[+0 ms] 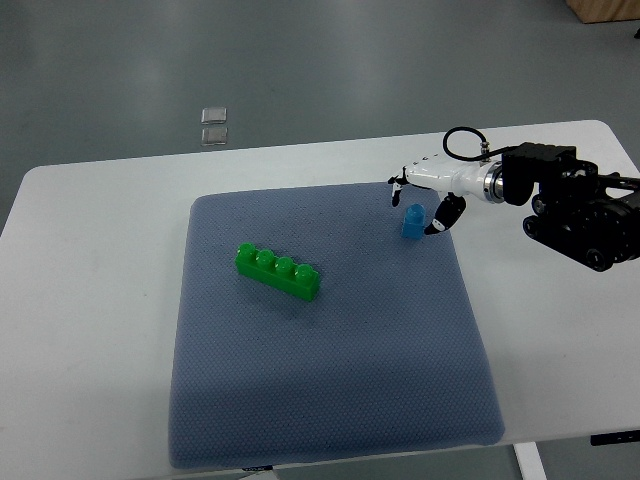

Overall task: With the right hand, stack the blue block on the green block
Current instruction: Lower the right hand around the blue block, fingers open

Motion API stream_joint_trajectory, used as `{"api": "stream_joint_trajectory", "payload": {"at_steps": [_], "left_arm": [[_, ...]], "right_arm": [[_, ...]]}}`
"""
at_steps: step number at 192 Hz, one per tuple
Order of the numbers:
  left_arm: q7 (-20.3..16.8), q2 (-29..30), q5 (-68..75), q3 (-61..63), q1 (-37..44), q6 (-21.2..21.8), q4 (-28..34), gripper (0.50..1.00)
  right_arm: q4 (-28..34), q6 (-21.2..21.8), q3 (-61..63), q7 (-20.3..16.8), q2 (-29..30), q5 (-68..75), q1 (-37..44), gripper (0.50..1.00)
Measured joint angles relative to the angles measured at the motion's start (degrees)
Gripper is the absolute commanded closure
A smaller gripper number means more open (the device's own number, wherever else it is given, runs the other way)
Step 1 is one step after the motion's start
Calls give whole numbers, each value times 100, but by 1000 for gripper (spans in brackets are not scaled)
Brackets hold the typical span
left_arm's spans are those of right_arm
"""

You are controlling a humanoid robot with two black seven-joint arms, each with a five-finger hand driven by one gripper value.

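Here we look steeply down on a white rectangular table (90,210) covered in its middle by a dark blue-grey dotted fabric mat (330,390). On the grey floor beyond the table's far edge, toward the left, we see two small pale square plates (214,125), one just behind the other. Moving rightward onto the mat, we find the long green plastic building block (278,272) with four round studs on top; it lies flat and at a slant, its left end farther from us than its right end, in the left-centre part of the mat. Well apart from it, near the mat's far right corner, stands the small blue plastic block (412,221) with a single rounded stud, upright on the fabric. Our right hand (422,200), white-shelled with dark fingertips, reaches in from the right edge on a black jointed arm (575,215) with a looped black cable (463,140). Its fingers are spread wide about the small blue block, one dark tip on the left of it and one on the right, though we cannot tell whether they actually touch it
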Motion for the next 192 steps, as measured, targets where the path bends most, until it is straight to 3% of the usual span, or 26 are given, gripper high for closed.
{"api": "stream_joint_trajectory", "payload": {"at_steps": [192], "left_arm": [[2, 0, 0, 0, 0, 0, 0, 500]], "right_arm": [[10, 125, 10, -37, 146, 85, 28, 585]]}}
